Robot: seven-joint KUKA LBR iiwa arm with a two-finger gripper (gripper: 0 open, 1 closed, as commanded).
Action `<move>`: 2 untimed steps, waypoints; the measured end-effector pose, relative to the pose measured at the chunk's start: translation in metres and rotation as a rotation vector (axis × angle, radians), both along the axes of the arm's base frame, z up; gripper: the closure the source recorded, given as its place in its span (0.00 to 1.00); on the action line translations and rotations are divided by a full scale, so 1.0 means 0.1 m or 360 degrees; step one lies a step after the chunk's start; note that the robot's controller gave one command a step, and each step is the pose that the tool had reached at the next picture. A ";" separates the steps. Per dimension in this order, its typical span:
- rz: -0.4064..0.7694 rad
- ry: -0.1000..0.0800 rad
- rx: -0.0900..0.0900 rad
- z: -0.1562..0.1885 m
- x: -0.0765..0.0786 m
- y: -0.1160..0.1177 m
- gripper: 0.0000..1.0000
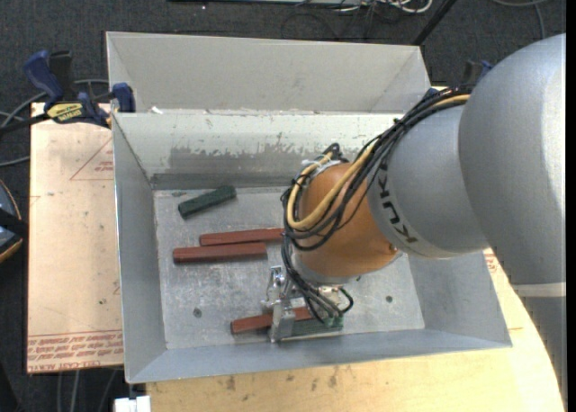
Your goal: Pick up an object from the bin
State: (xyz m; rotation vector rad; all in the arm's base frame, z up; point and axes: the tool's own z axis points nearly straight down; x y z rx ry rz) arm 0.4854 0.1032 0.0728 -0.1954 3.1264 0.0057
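Claw sits on the 3 o'clock end of the short reddish-brown rectangular bar, whose long axis runs 9-to-3; can't tell if the claw is clenched.

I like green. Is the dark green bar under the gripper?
No, the dark green flat bar lies back left, apart from the gripper.

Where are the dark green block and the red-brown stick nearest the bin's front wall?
dark green block (207, 201), camera view, middle of its top face.
front red-brown stick (249, 326), camera view, its bare left part.
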 end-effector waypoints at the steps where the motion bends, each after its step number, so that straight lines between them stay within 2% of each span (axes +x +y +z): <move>1: -0.0018 0.0024 -0.0007 0.47 -0.01 0.00 1.00; 2: -0.0023 0.0018 -0.0007 1.24 0.11 0.01 1.00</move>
